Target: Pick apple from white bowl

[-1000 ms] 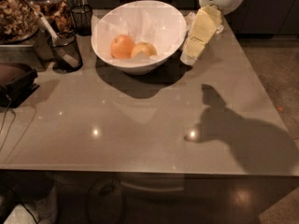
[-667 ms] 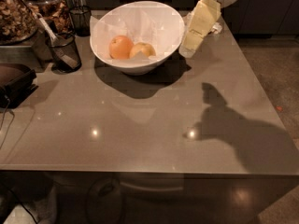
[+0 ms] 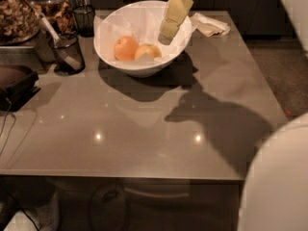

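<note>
The white bowl stands at the back of the grey table. Inside it lie the pale yellow apple and, touching it on the left, a deeper orange fruit. My gripper reaches down from the top of the view over the bowl's right side, its yellowish fingers pointing toward the inside, just right of and above the apple. It holds nothing that I can see.
A black mesh cup with a utensil stands left of the bowl, a second one behind it. Containers of snacks fill the back left. A crumpled napkin lies right of the bowl. Part of my white body fills the lower right.
The gripper has moved left from beside the bowl's right rim to over its interior, nearer the apple. The view has not shifted.
</note>
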